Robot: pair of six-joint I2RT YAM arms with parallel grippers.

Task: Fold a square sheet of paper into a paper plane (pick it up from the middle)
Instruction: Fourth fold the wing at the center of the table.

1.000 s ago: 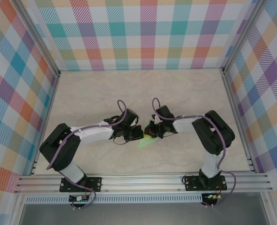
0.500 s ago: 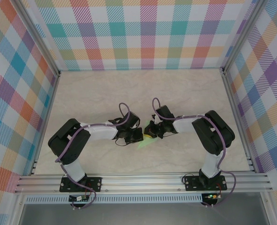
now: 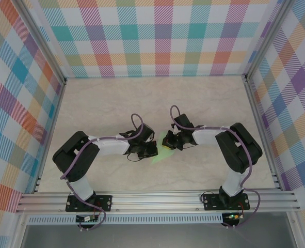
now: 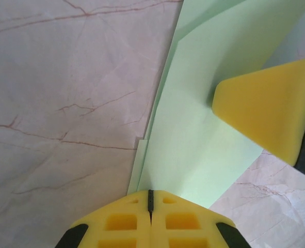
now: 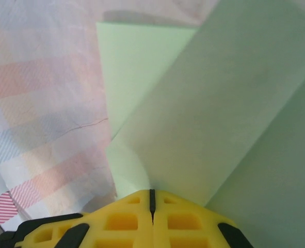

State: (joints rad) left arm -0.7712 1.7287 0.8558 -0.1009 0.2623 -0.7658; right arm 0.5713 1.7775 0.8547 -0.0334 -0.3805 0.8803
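Note:
The square sheet of paper (image 3: 159, 156) is pale green and partly folded, lying mid-table between the two arms. In the left wrist view the paper (image 4: 204, 119) shows layered folded edges, and my left gripper (image 4: 150, 199) is shut with the paper's near edge running into the seam of its jaws. My right gripper (image 5: 152, 200) is likewise shut on a raised flap of the paper (image 5: 219, 113). From above, the left gripper (image 3: 151, 150) and right gripper (image 3: 167, 143) stand close together over the sheet. One yellow right fingertip (image 4: 268, 113) rests on the paper.
A marbled tabletop (image 3: 116, 103) lies around the paper, with bare room behind and to both sides. Checked cloth walls (image 3: 157, 36) and aluminium rails (image 3: 157, 199) enclose the area. Purple cables loop over both forearms.
The right gripper has moved slightly away from the bases, lifting a paper flap with it. The left arm's elbow swung inward early on, then held still.

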